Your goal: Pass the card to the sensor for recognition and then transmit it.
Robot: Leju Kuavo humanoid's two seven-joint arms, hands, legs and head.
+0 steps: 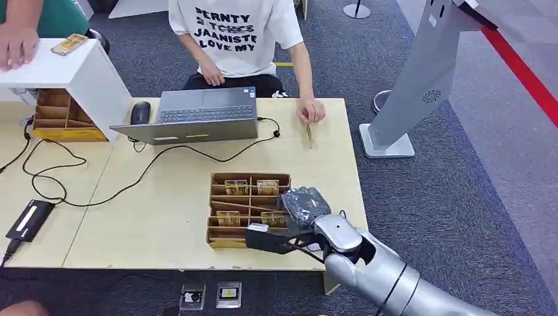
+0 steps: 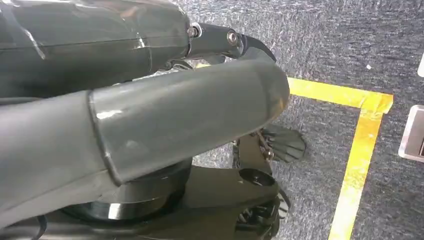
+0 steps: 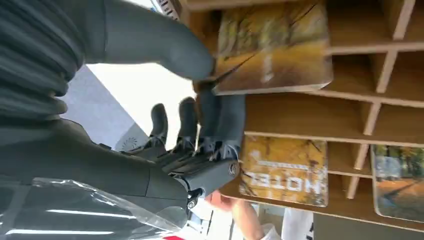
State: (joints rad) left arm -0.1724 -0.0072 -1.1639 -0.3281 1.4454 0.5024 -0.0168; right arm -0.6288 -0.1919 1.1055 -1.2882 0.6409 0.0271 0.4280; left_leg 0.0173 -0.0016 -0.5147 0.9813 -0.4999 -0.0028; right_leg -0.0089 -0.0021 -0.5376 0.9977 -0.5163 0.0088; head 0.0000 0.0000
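Note:
A cardboard organizer (image 1: 220,242) with several yellow hotel cards (image 1: 235,187) stands near the table's front edge. My right hand (image 1: 289,227) reaches into its near right compartments. Seen from the right wrist, the right hand (image 3: 200,125) pinches one corner of a yellow card (image 3: 272,47) between thumb and fingers, and the card still lies partly in its slot. Another card marked HOTEL (image 3: 285,170) sits in the adjoining slot. A flat black device (image 1: 29,220) with a cable lies at the table's left front. My left hand (image 2: 210,115) hangs over the carpet, holding nothing.
A person in a white shirt sits behind a grey laptop (image 1: 197,115) and holds a card (image 1: 308,131) on the table. A mouse (image 1: 140,113), black cables and a white box (image 1: 72,66) lie to the left. A grey kiosk stand (image 1: 421,85) rises right of the table.

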